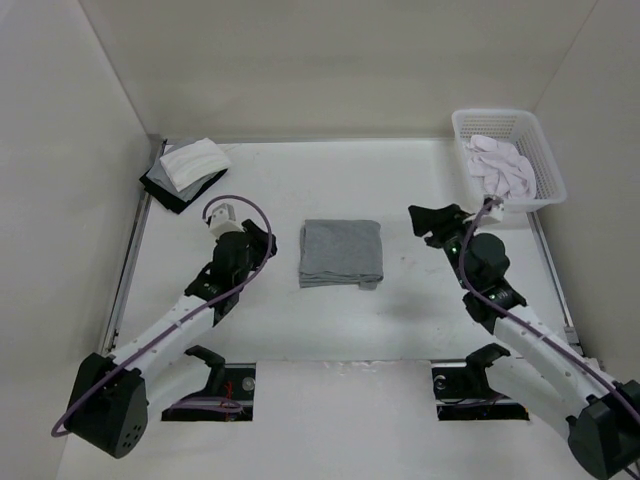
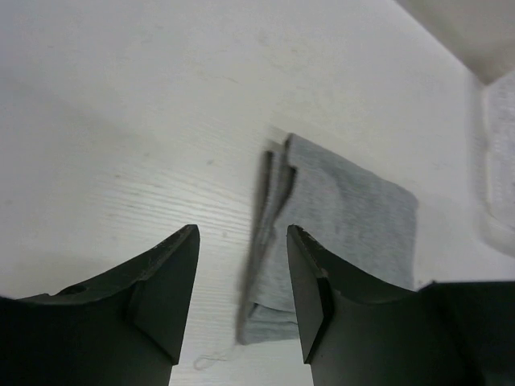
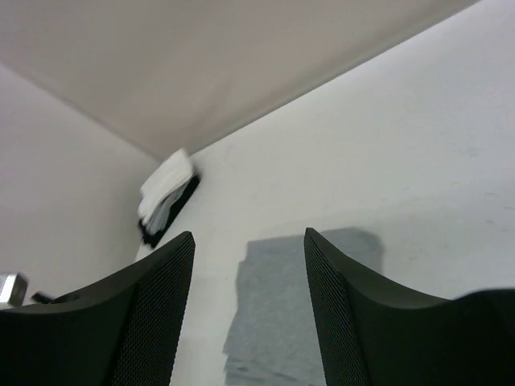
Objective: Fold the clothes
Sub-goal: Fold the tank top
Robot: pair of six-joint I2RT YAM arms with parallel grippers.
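Fingers: left gripper (image 2: 241, 233) and right gripper (image 3: 249, 236) are both gaping wide, holding nothing.
Clothes (image 1: 341, 252): lying folded mid-frame between them, edges untouched.
Room: table (image 1: 300, 180) showing on every side.
Around: cloth stack (image 1: 187, 170) sitting upper left; basket (image 1: 548, 170) with white clothes (image 1: 497, 165) upper right.

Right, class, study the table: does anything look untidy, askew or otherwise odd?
Only small things. The folded grey garment lies flat, but its layered edges are staggered rather than flush, and a small bit pokes out at its near right corner. A loose thread trails beside it.
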